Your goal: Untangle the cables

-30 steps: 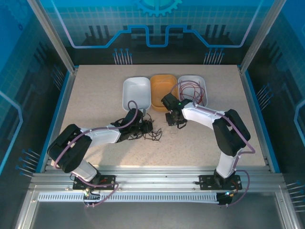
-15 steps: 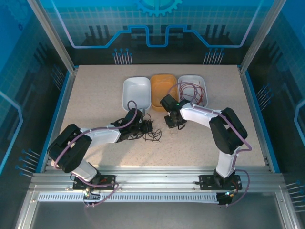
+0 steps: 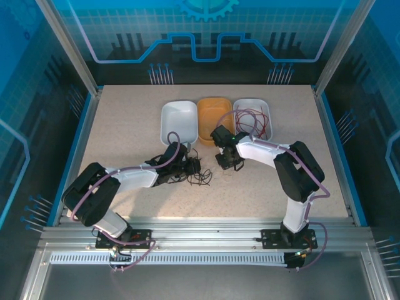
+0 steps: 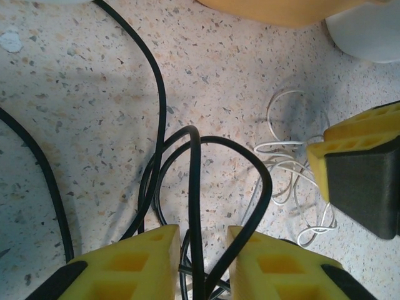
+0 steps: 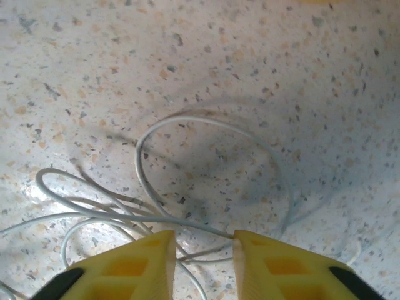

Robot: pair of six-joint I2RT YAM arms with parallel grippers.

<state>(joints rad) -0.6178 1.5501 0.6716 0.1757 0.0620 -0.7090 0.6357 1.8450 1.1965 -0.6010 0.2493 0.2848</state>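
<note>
Since the white cable lies crosswise right in the gap of the right fingers, bottom of that wrist view, they're apart and not pinching it yet. The black cable runs lengthwise between the left fingers, bottom centre; gripped or loose, can't tell.

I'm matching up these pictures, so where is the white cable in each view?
Right wrist: white cable loops across the lower middle, reaching the right gripper.
Left wrist: loops right of centre, beside that gripper's yellow finger.
Top external: too pale to trace, by that gripper.
Shared landmark: the right gripper.
</note>
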